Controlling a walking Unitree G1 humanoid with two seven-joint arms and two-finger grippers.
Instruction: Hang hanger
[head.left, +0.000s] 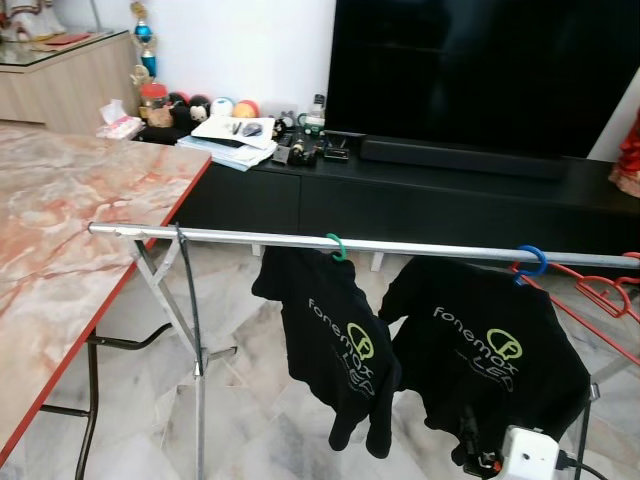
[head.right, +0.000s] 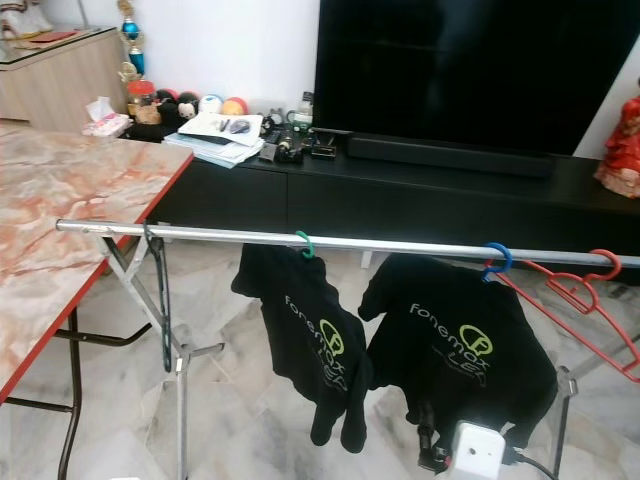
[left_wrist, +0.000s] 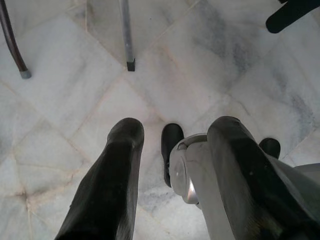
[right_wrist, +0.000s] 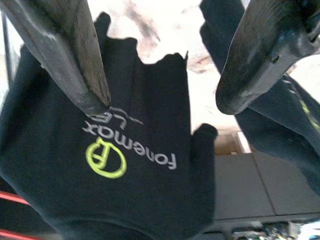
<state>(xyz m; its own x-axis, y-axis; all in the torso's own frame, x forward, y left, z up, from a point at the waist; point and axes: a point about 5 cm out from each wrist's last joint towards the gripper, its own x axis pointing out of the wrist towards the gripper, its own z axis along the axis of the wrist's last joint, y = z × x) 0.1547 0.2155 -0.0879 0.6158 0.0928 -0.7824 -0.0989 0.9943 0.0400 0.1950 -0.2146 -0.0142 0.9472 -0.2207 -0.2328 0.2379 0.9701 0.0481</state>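
With both shirts' hangers already hooked on the rail (head.left: 300, 241), the blue hanger (head.left: 531, 262) nearest the right gripper (right_wrist: 160, 65), its fingers spread and empty, the gripper's best move was a slow, straight retreat without snagging the black shirt (head.left: 485, 350).

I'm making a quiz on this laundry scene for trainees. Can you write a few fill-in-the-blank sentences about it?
1. Two black T-shirts hang from the silver ____.
2. The left shirt's hanger hook is green; the right shirt's hook is ____.
3. The empty hanger at the rail's right end is ____.
4. The right tool has its fingers ____, facing a shirt.

Missing words: rail; blue; red; open
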